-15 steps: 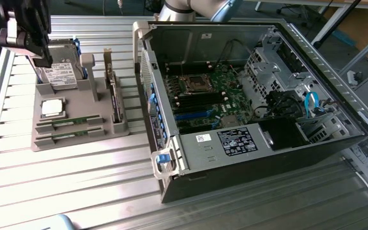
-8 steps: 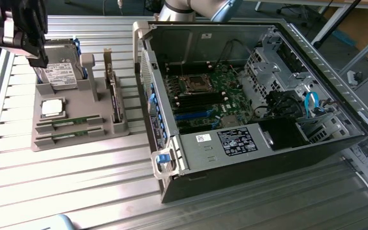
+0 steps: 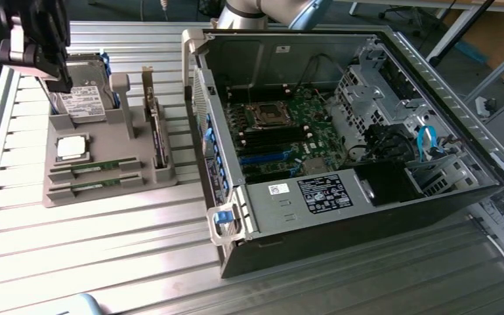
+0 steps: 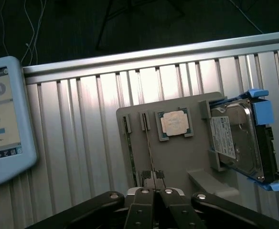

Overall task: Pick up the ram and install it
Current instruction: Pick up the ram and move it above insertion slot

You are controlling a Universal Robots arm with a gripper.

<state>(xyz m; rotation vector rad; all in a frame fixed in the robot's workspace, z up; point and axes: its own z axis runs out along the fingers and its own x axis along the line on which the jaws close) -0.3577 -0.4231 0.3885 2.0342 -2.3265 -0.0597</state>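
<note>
I think the job has hardly begun. The hand (image 3: 57,80) is shut tight with nothing in it. It hangs high over the ends of the ram sticks, seen at about eleven o'clock from the gray holder (image 3: 103,200) in the exterior view. In the wrist view its two fingers (image 4: 146,183) are pressed together above the holder. The ram (image 3: 103,165) sits in its slot in the holder on the desk (image 3: 103,256). A second stick (image 3: 103,185) is just beside it at six o'clock, and the silver chip (image 3: 71,147) is at about eleven o'clock from it. So the ram is not picked up yet. It is not put into the open computer (image 3: 340,131) either, which stands at three o'clock from the holder. The slots on the green board (image 3: 309,128) inside are dark and tiny, so I cannot tell if any are filled. The top of the hand is cut off in the exterior view, and from the wrist the sticks look like thin lines
</note>
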